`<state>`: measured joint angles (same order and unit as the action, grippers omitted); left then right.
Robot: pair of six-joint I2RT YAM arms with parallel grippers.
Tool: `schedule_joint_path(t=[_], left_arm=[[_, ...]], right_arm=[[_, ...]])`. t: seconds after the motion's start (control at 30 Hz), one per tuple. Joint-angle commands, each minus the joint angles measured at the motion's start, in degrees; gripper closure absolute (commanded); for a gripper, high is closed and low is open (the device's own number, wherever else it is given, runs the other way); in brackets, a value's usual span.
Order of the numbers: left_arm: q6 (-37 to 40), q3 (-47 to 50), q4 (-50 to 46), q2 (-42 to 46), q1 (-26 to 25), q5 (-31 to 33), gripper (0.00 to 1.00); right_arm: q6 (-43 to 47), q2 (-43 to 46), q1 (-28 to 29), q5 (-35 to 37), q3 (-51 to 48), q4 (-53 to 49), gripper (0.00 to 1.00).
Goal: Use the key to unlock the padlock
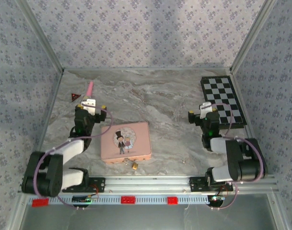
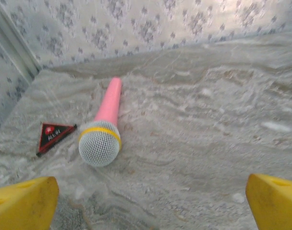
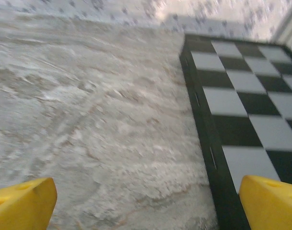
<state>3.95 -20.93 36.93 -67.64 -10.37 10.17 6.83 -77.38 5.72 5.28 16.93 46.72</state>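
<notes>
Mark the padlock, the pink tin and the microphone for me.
padlock (image 1: 134, 166), top view, on its brass body.
pink tin (image 1: 125, 141), top view, on the middle of its lid.
microphone (image 2: 109, 106), left wrist view, on its pink handle.

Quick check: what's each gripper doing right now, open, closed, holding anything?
Left gripper: open, holding nothing.
Right gripper: open, holding nothing.
</notes>
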Motion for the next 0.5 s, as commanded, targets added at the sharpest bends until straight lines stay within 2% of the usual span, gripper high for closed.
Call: schedule_joint_path(t=[0.0, 0.07, 0.13, 0.2, 0.27, 0.37, 0.43, 0.47], left_arm=[[-2.40, -2.06, -7.67, 7.61, -1.82, 2.64, 0.00], [-6.28, -2.91, -10.98, 11.66, -2.11, 0.80, 0.00], [-12.58, -4.57, -15.30, 15.69, -2.11, 0.25, 0.00], [-20.35, -7.21, -22.16, 18.70, -2.11, 2.81, 0.00], [-29.56, -11.33, -32.97, 20.93, -2.11, 7.94, 0.00], [-37.67, -15.28, -44.79, 23.40, -2.02, 11.30, 0.00], [-44.59, -15.91, -51.23, 25.56, -1.80, 13.90, 0.00], [-46.91, -15.55, -53.33, 26.75, -1.55, 14.01, 0.00]], right_arm=[[3.88, 6.35, 3.72, 3.84, 1.56, -8.43, 0.01], [3.03, 11.66, 6.25, 5.86, 1.90, -13.28, 0.01], [0.73, 18.52, 7.98, 4.24, 2.01, -17.94, 0.01], [-2.77, 24.90, 8.74, 1.51, 2.96, -22.54, 0.01], [-6.75, 29.90, 9.31, 0.09, 5.15, -27.89, 0.01], [-15.60, 34.53, 9.40, 5.32, 10.27, -38.07, 0.01], [-27.51, 35.84, 9.02, 11.02, 14.82, -47.97, 0.01], [-32.06, 36.05, 8.73, 11.16, 17.14, -53.67, 0.01]])
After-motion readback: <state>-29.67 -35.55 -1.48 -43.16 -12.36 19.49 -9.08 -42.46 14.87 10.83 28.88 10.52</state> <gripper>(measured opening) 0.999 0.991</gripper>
